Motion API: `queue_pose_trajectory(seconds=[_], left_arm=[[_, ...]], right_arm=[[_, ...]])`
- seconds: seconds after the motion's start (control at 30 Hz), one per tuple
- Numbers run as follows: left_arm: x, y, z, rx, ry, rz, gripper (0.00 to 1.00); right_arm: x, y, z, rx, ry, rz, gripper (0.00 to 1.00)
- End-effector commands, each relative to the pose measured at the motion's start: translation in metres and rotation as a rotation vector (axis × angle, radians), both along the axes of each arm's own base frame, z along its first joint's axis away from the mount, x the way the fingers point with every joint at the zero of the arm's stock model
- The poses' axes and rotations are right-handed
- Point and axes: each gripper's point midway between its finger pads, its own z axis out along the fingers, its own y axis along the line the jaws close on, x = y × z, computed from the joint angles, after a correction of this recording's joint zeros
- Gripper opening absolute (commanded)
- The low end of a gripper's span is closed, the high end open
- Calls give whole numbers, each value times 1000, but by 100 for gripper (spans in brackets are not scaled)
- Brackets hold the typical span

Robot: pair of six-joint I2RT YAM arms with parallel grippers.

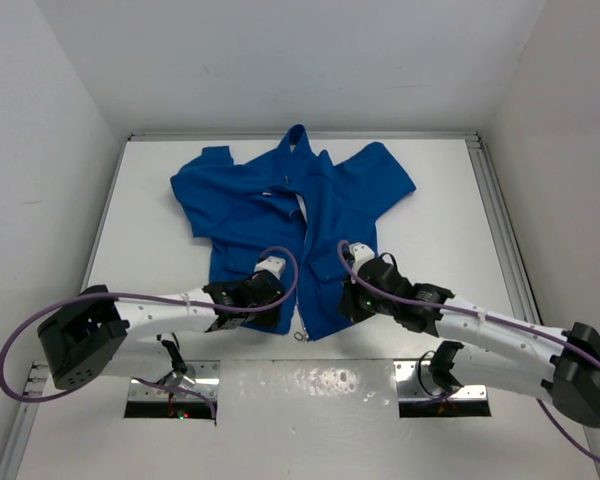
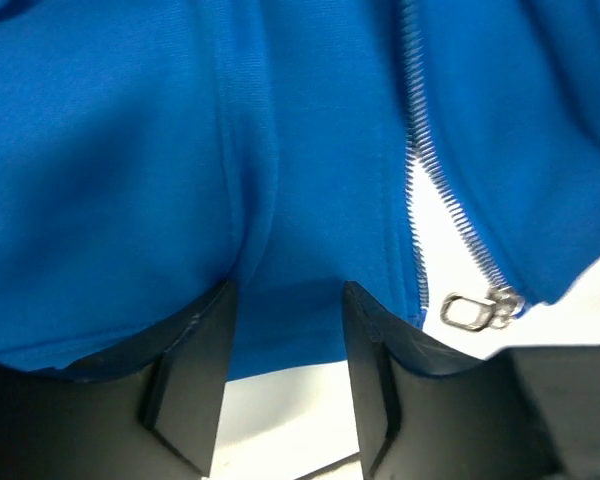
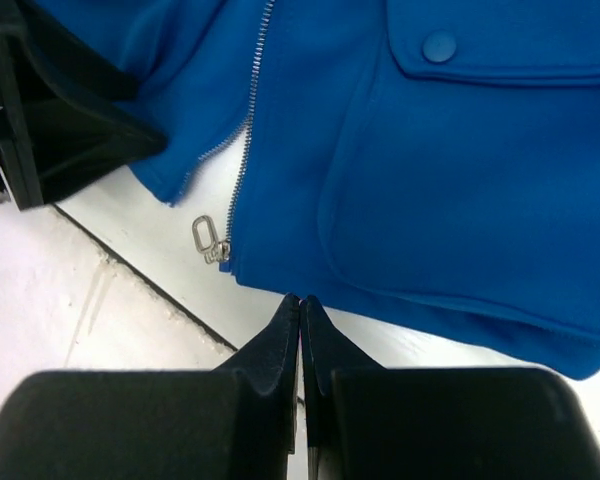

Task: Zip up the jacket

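Left gripper (image 2: 283, 315) spreads over the one jacket (image 1: 242, 205), right gripper (image 3: 300, 301) pressed together beside its single zipper pull (image 3: 208, 238).

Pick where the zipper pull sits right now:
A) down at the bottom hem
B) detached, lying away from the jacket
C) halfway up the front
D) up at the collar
A: the zipper pull lies at the bottom hem of the jacket, whose front is open above it.
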Motion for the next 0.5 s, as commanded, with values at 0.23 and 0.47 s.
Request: queue_pose_trajectory(seconds=[0.23,0.47], left_arm=[[1,-13,-30,38,-1,-16,52],[-6,9,-64,227,-28,68,0]], right_arm=[[12,6,2,23,-66,-34,17],[16,-6,-6,9,-96,-85,34]])
